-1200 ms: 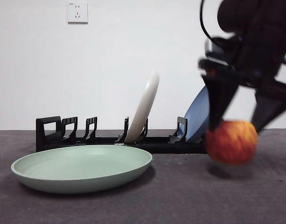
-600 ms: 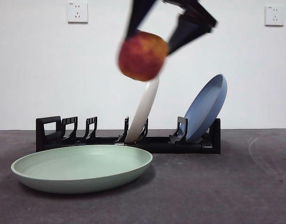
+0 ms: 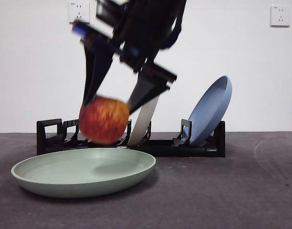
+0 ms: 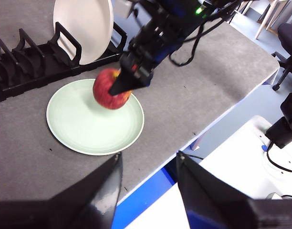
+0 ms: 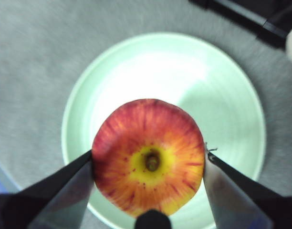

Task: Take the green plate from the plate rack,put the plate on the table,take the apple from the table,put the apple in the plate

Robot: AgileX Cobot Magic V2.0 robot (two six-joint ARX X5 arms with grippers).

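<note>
While the apple [image 3: 104, 119] is gripped between two black jaws, the right end effector [image 3: 110, 107] is seen in the front view reaching down from the top edge, its arm dark and blurred. The apple is held just above the green plate [image 3: 84, 171], clear of its surface, with a shadow cast on the plate's floor. The plate lies flat on the worktop [image 3: 222, 195] in front of the plate rack [image 3: 131, 140], in which a cream-white plate [image 3: 145, 121] and a blue plate [image 3: 210, 109] are stood leaning.

From the left wrist view, the left end effector [image 4: 148, 179] is seen held high and well off to the side of the worktop, its jaws spread apart with nothing between them. Across the worktop the other arm is angled down over the green plate [image 4: 84, 129], the apple [image 4: 110, 89] clamped at its tip, beside the rack [image 4: 36, 67].

From the right wrist view, the apple [image 5: 148, 164] is seen stem-end up, pinched on both sides by the right end effector [image 5: 148, 171], directly over the green plate [image 5: 222, 105], only a little off its middle.
</note>
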